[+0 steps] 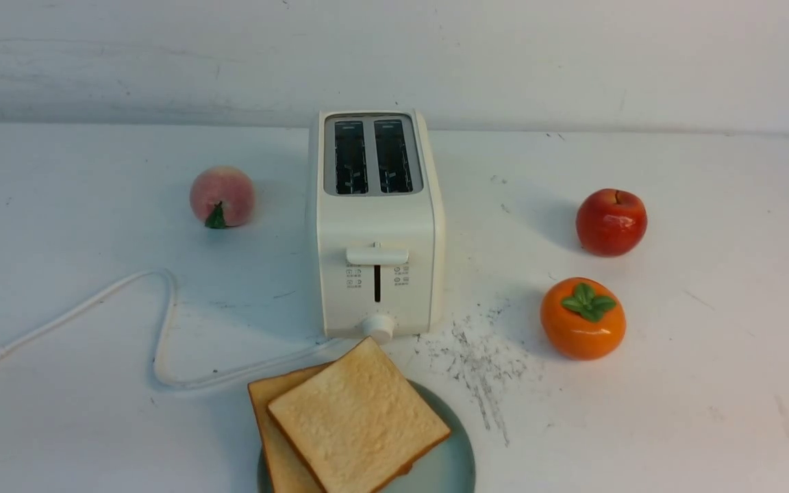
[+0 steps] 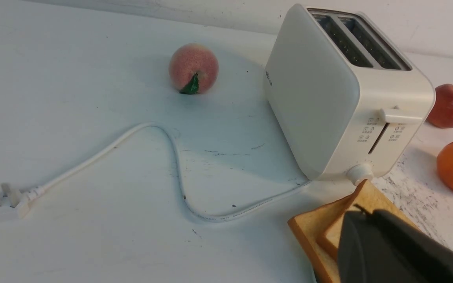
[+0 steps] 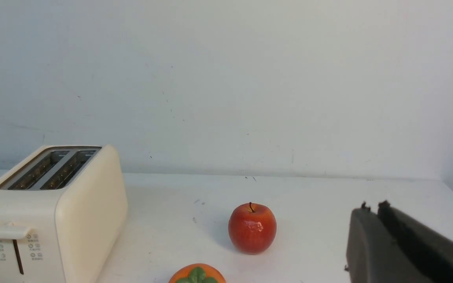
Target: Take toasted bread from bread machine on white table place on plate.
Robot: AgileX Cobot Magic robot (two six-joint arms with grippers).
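White table [image 1: 709, 411] bears both slices of toasted bread [image 1: 357, 418], stacked on the plate [image 1: 453, 465] just in front of the bread machine [image 1: 375, 226], whose slots are empty. Both the left gripper [image 2: 366, 212] and right gripper [image 3: 374, 206] are pinched closed, holding nothing. Task appears complete.

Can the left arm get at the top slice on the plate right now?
Probably yes. The left pincer, shut, is well above the top slice with nothing between them. The slice lies bare on the plate, in front of the bread machine. The pincer would have to open first.

Bright, even light; soft shadows.
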